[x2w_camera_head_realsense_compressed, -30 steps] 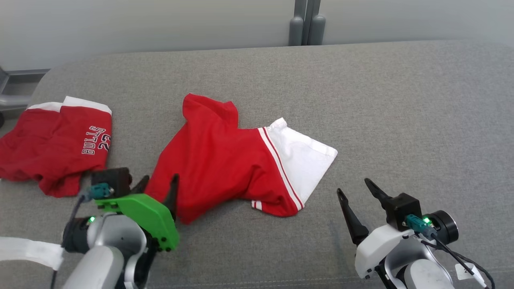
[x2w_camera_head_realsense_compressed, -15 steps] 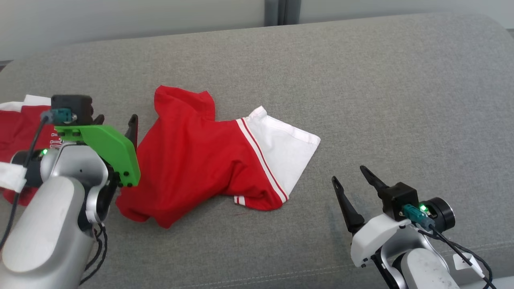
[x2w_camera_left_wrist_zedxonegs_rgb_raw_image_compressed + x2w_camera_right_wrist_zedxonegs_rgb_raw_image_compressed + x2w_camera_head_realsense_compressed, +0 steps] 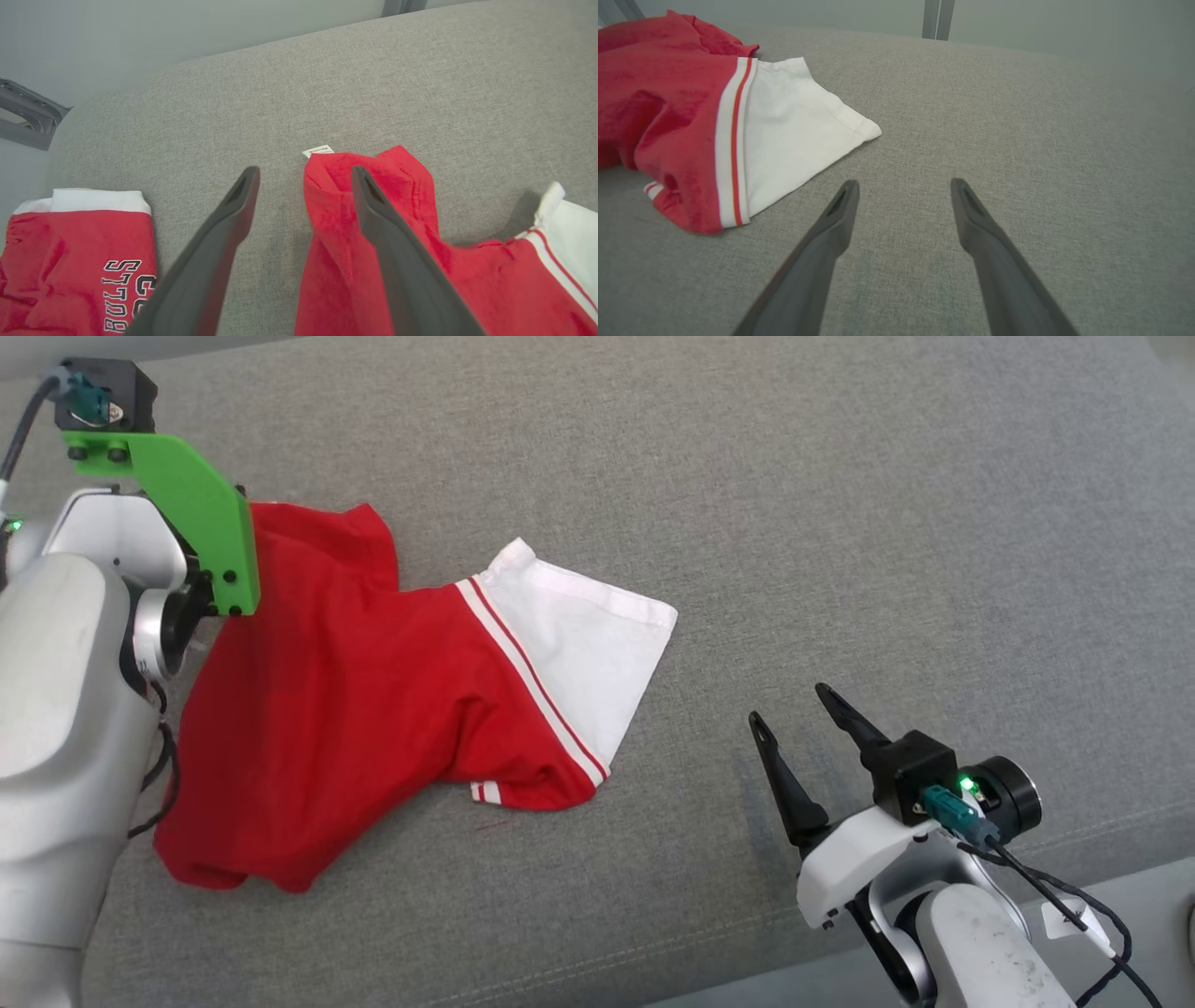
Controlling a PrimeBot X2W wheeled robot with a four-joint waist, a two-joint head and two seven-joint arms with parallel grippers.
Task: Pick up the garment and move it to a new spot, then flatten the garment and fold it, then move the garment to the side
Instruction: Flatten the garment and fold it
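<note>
Garment (image 3: 495, 280) just beneath left pincer (image 3: 303, 172)

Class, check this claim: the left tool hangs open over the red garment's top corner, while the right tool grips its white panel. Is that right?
No. The right tool grips nothing: the right wrist view shows it open above the bare grey cushion, apart from the white panel. The left tool does hang open over the top corner of the red garment.
</note>
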